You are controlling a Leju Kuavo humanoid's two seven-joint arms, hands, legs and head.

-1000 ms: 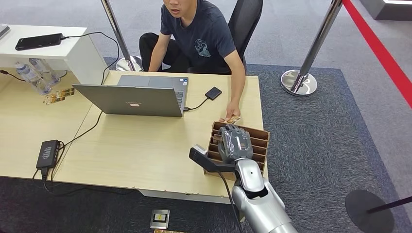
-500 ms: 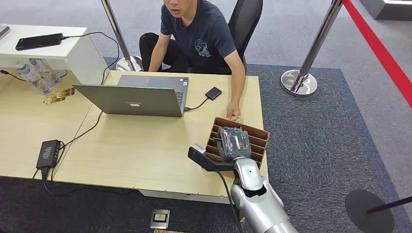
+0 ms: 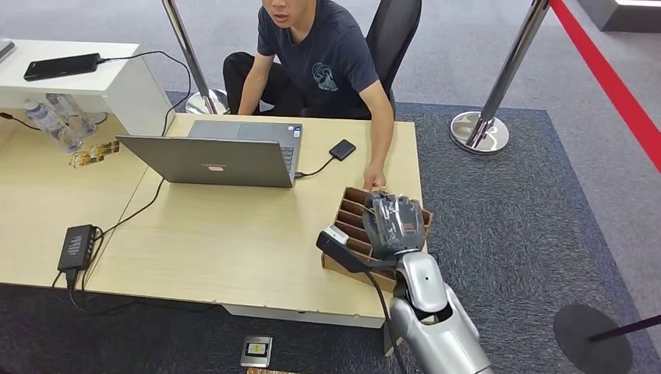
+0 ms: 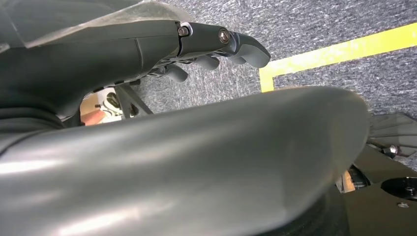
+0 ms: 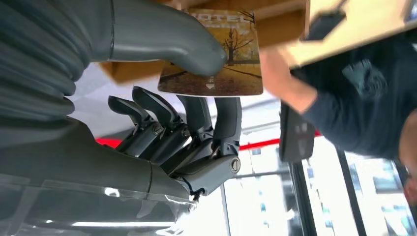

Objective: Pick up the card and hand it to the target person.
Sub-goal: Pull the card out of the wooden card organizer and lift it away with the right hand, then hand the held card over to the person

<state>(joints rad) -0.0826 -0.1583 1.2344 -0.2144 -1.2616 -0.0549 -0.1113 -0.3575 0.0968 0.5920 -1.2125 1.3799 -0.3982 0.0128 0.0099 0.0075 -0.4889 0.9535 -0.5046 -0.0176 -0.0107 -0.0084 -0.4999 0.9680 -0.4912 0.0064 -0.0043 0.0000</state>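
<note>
- The right hand point(image 3: 395, 224) sits at lower centre-right of the head view, over the brown slotted card holder point(image 3: 352, 217) near the table point(image 3: 226, 234) edge, back of the hand facing up.
- Its silver forearm rises from the bottom edge and leans slightly left toward the holder.
- In the right wrist view the right hand pinches the card point(image 5: 223, 59): the thick thumb presses on the printed face, and two dark fingers point(image 5: 226, 118) reach up behind it, the others curled beside them.
- The card, printed with an autumn tree, lies against the holder's wooden edge.
- The person's hand point(image 3: 375, 184) rests on the table just beyond the holder.
- The left hand point(image 4: 206, 46) hangs over grey carpet, fingers loosely curled, holding nothing.
</note>
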